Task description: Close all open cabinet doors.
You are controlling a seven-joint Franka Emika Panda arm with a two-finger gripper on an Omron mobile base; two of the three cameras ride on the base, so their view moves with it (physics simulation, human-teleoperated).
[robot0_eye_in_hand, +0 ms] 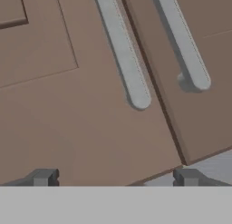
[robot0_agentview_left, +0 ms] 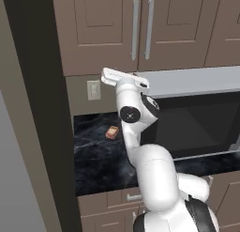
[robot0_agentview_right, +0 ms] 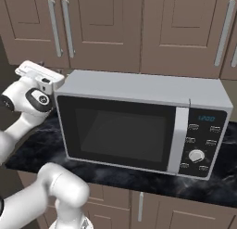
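Cabinet doors [robot0_agentview_left: 101, 31] are seen along the wall above the tabletop [robot0_agentview_left: 101, 156], w/ the two by the claw lying flush, edges meeting, bar handles [robot0_eye_in_hand: 122, 51] side by side. A microwave [robot0_agentview_right: 139, 121] is set on the tabletop under the doors, its dark door shut. The claw [robot0_eye_in_hand: 113, 177] is held just below the two doors, spread wide, nothing gripped. A small orange item [robot0_agentview_left: 111, 132] is seen on the tabletop, left of the arm.

Microwave [robot0_agentview_right: 139, 126] on black counter [robot0_agentview_left: 98, 156]; orange packet [robot0_agentview_left: 111, 132].
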